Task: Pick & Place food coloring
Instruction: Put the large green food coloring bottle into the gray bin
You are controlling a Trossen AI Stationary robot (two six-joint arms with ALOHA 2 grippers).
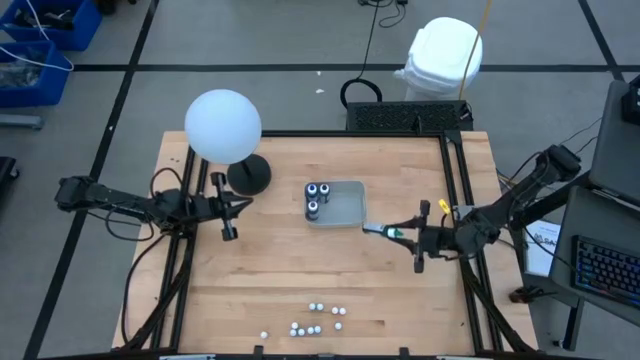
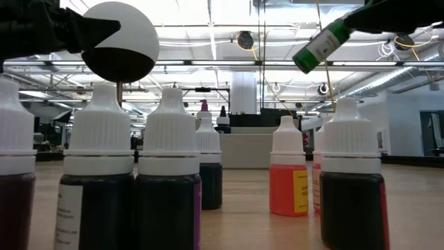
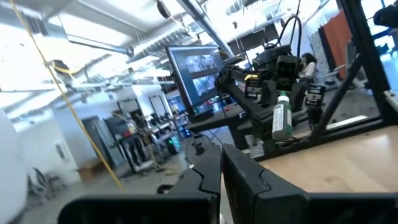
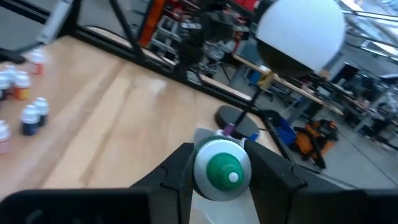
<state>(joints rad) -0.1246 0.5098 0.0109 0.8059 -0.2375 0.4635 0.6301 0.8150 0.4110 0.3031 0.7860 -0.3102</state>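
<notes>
The right gripper (image 1: 388,231) holds a green food coloring bottle (image 1: 377,231) between its two dark fingers, raised off the wooden table (image 1: 270,280) just beside the near corner of the grey tray (image 1: 345,205); the right wrist view looks straight down the bottle (image 4: 222,169), a round white cap with a glossy green tip squeezed between the fingers (image 4: 177,168); the low view shows what the high view cannot, the bottle (image 2: 321,45) hanging tilted in the air with a pale printed label on its green body; the left wrist view catches it (image 3: 282,116) from across the table, white-capped with a green band, in the right gripper (image 3: 283,93).

The left gripper (image 1: 226,206) sits well apart from the right one, on the other side of the tray, its fingers (image 3: 211,174) pressed together on nothing; beside it stands a lamp with a matte white globe (image 1: 223,126) and a dark round base (image 1: 249,175).

Inside the tray, at the end far from the right gripper, stand three dark round jars (image 1: 316,198) with pale tops; a loose cluster of tiny white-capped bottles (image 1: 318,318) lies nearer the table's front edge, well apart from both grippers; the low view shows their ribbed white caps (image 2: 171,128) and coloured bodies, one orange (image 2: 288,187), the others dark.
</notes>
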